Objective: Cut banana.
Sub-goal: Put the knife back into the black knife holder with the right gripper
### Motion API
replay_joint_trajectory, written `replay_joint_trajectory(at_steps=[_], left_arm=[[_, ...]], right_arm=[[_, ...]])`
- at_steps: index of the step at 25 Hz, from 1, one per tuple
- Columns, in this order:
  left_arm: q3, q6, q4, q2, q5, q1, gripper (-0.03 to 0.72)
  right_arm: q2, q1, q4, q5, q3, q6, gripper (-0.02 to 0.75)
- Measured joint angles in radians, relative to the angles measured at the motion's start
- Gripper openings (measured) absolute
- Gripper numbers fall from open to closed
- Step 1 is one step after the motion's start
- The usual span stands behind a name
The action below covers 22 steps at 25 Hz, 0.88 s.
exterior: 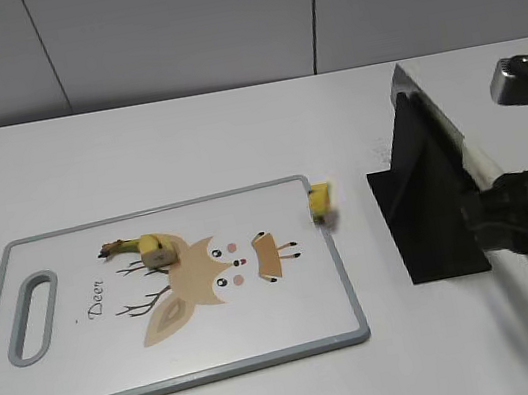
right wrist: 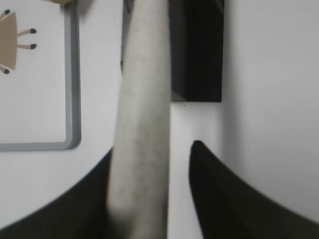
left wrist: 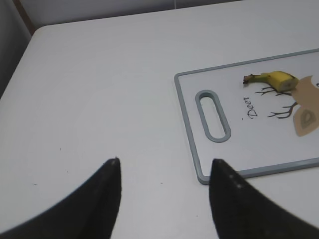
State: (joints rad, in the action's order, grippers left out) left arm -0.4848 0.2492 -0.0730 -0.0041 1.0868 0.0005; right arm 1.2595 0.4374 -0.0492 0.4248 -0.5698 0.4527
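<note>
A banana stem piece (exterior: 140, 246) lies on the white deer-print cutting board (exterior: 93, 388); it also shows in the left wrist view (left wrist: 274, 79). A second banana piece (exterior: 320, 201) sits at the board's right edge. The knife (exterior: 439, 122) leans on a black stand (exterior: 432, 230). My right gripper (exterior: 511, 217) is around the knife's pale handle (right wrist: 142, 124). The handle lies against the left finger, with a gap to the right finger (right wrist: 154, 149). My left gripper (left wrist: 166, 161) is open and empty over the bare table, left of the board's handle end (left wrist: 212, 114).
The board's right rim (right wrist: 72, 89) lies just left of the knife stand (right wrist: 197, 50). The white table ends at a grey wall behind. The left table edge shows in the left wrist view (left wrist: 15, 64).
</note>
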Motion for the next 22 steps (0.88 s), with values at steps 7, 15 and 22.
replay_joint_trajectory(at_steps=[7, 15, 22], left_arm=[[0.0, 0.0, 0.0, 0.0, 0.0, 0.0, 0.535], [0.0, 0.0, 0.0, 0.0, 0.0, 0.0, 0.535], [0.0, 0.0, 0.0, 0.0, 0.0, 0.0, 0.535]], right_arm=[[-0.046, 0.0, -0.001, 0.056, -0.024, -0.022, 0.641], [-0.2, 0.0, 0.013, 0.131, -0.082, -0.028, 0.647], [-0.357, 0.0, 0.049, 0.233, -0.082, -0.146, 0.611]])
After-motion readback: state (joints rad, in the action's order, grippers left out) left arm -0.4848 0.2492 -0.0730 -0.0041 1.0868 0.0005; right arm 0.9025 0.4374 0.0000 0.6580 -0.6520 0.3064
